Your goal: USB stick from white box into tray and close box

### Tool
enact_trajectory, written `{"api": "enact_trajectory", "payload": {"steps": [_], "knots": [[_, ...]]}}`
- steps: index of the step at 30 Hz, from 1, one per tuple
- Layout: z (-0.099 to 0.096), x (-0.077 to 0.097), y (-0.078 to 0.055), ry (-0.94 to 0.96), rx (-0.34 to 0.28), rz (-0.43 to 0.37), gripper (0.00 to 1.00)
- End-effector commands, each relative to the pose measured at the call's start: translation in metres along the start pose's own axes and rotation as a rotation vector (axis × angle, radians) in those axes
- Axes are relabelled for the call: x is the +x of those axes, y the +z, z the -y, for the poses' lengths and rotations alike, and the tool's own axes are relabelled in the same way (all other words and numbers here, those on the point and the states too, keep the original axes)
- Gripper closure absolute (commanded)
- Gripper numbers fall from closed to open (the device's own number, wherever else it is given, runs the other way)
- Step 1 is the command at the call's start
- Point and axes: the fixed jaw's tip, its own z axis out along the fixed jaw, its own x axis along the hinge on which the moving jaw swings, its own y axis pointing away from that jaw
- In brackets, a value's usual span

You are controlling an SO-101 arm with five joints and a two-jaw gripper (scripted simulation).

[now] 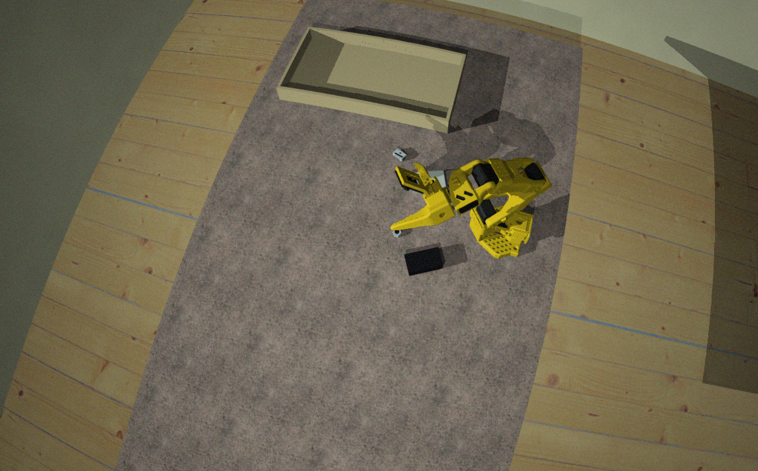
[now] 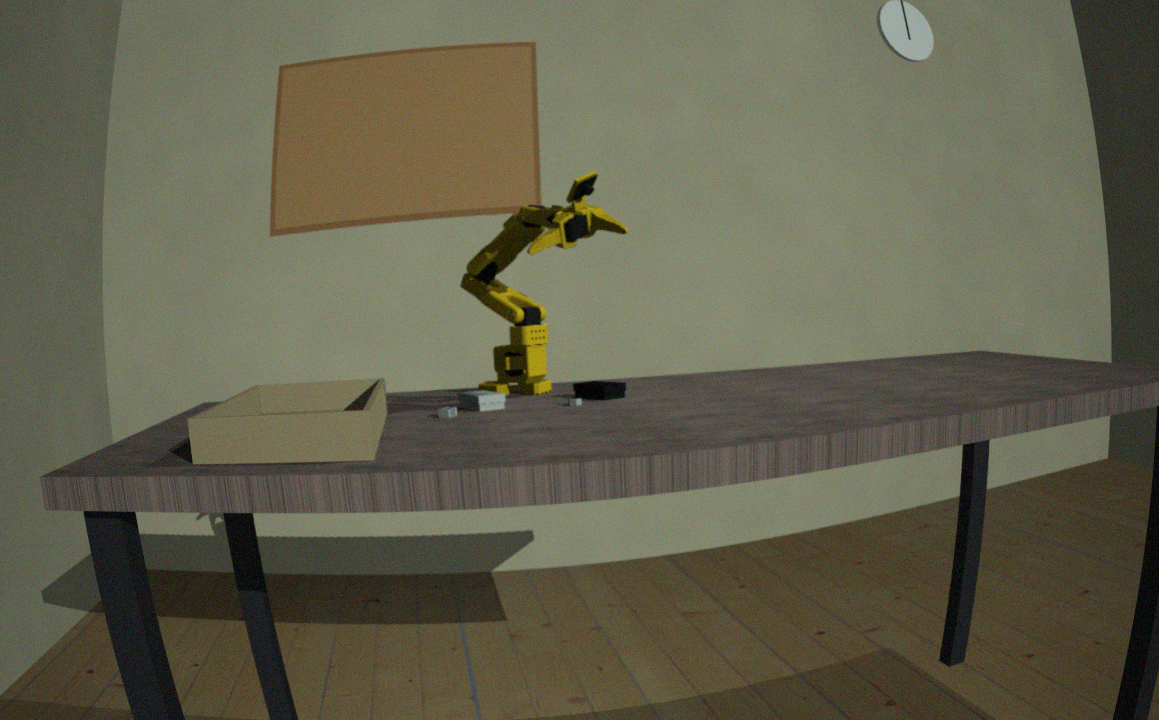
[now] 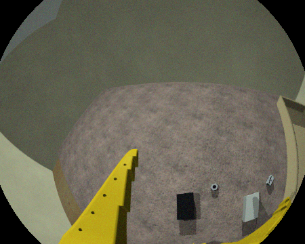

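The white box (image 1: 439,177) (image 2: 481,405) (image 3: 251,207) stands on the table beside the arm, partly hidden by the gripper in the top view; its lid appears to be on. No USB stick shows; the inside of the box is hidden. The beige tray (image 1: 358,108) (image 2: 288,438) (image 3: 291,142) stands open at the table's end, and nothing shows on the visible part of its floor. My gripper (image 1: 405,196) (image 2: 579,242) (image 3: 212,175) is wide open and empty, high above the table and well above the white box.
A black box (image 1: 423,260) (image 2: 599,394) (image 3: 186,206) lies on the other side of a small hex nut (image 1: 396,232) (image 2: 575,402) (image 3: 214,187) from the white box. A small grey slotted piece (image 1: 399,154) (image 2: 447,412) (image 3: 270,180) lies between white box and tray.
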Motion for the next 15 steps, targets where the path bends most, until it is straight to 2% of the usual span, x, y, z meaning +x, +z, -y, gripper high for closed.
{"api": "enact_trajectory", "payload": {"steps": [1,15], "knots": [[0.003,-0.004,-0.001,-0.062,0.020,0.006,0.06],[0.028,0.004,0.007,-0.387,0.129,-0.085,0.11]]}}
